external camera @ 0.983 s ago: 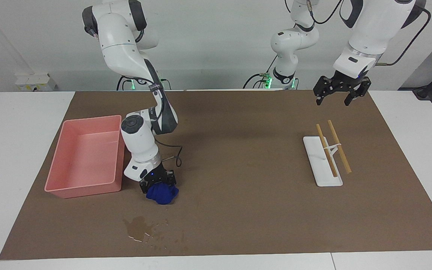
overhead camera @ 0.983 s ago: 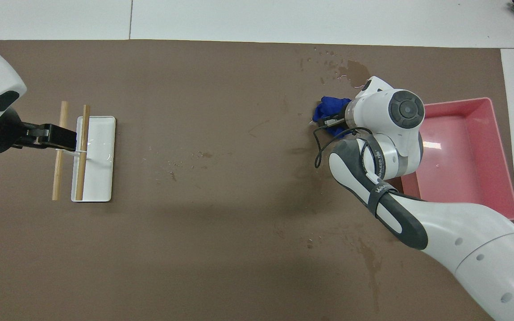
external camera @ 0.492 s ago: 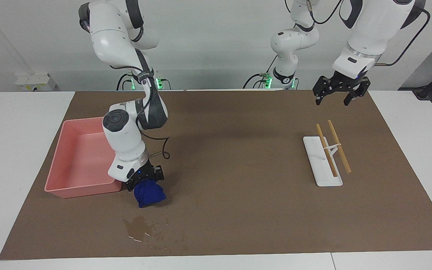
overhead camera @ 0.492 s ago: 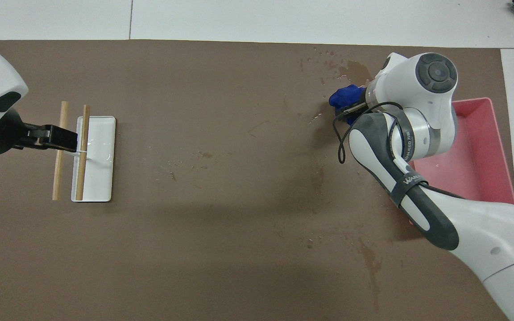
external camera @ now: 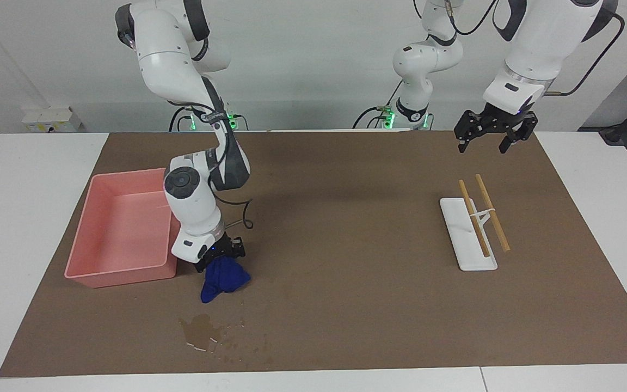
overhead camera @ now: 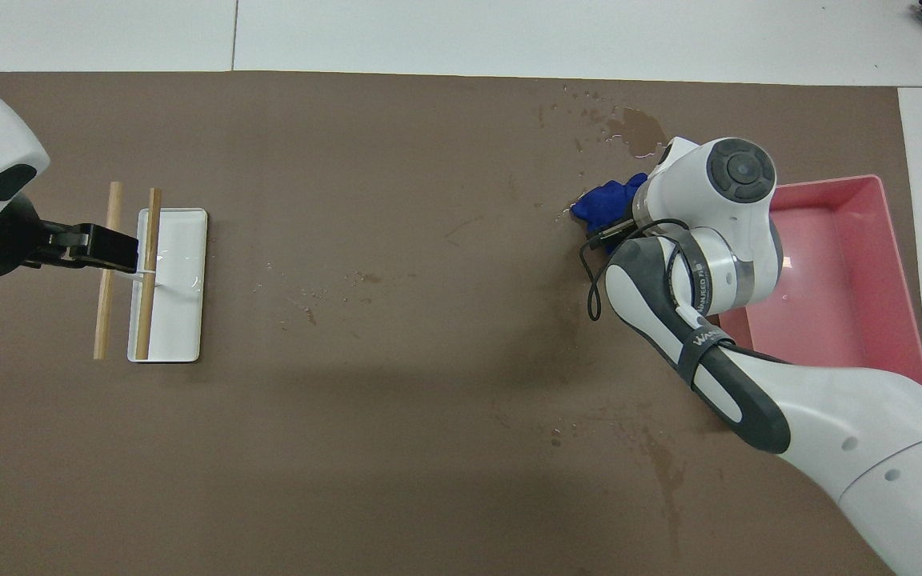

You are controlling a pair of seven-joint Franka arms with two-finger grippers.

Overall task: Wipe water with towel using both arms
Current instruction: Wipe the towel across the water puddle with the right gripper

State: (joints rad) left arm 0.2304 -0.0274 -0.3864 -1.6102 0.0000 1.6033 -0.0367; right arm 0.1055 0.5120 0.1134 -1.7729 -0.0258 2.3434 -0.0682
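There were 2 arms: right (external camera: 194, 201), left (external camera: 531, 49). 1 blue towel (external camera: 223, 277), 1 pink tray (external camera: 82, 275), 1 white holder (external camera: 455, 228), 2 wooden sticks (external camera: 473, 218) (external camera: 493, 215), 1 glossy wet blotch (external camera: 200, 329).

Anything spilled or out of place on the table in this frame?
Yes: a glossy puddle with scattered droplets sits unwiped on the brown mat, farther from the robots than the towel held by the right gripper.
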